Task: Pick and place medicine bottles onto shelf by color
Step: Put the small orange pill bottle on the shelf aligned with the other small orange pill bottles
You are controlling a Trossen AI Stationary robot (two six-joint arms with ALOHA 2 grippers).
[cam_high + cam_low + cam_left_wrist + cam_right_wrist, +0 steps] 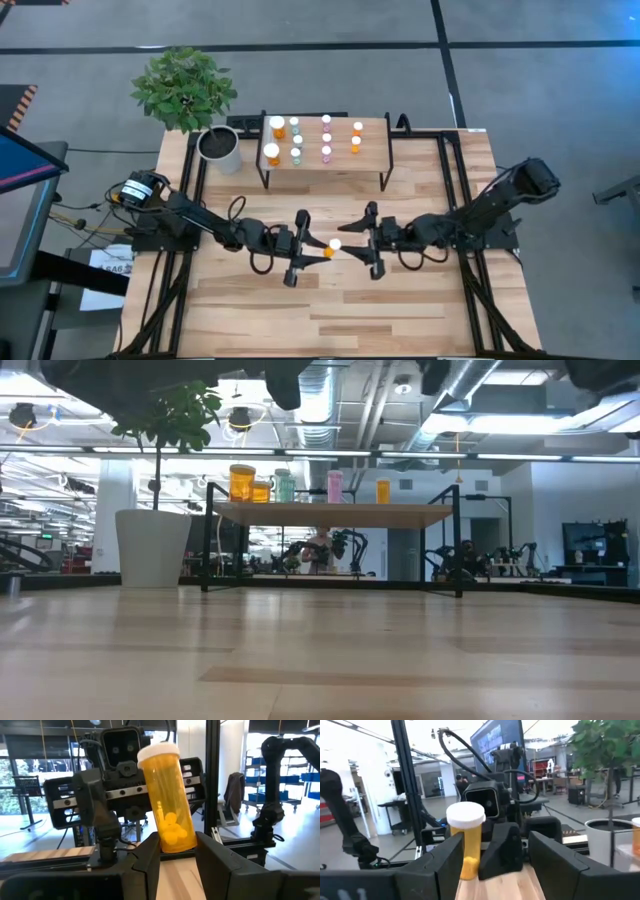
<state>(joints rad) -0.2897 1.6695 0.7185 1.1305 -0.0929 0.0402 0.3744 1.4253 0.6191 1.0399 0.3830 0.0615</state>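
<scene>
**Orange bottle held between the two arms at mid-table**

The left gripper pinches an orange medicine bottle by its lower body, white cap up and leaning slightly, as the left wrist view shows with the fingers pressed to either side of it. The bottle sits above the middle of the wooden table, well apart from the shelf. The right gripper faces it from the other side with its fingers spread, close to the bottle but not closed on it. The pose reads as a handover or a regrasp: the low grip leaves the cap and upper body free for the other gripper to take.

On the shelf, bottles already stand in columns by colour: orange bottles at the left end, pale teal-green bottles next, pink bottles after those, and two more orange bottles at the right. A place for this one is likely beside one of the orange groups.

A white plant pot with a leafy plant stands just beside the shelf's left end, crowding any approach to that orange column. The standing bottles are close together, so a lowering gripper could knock its neighbours. The black frame rails border the table.
</scene>
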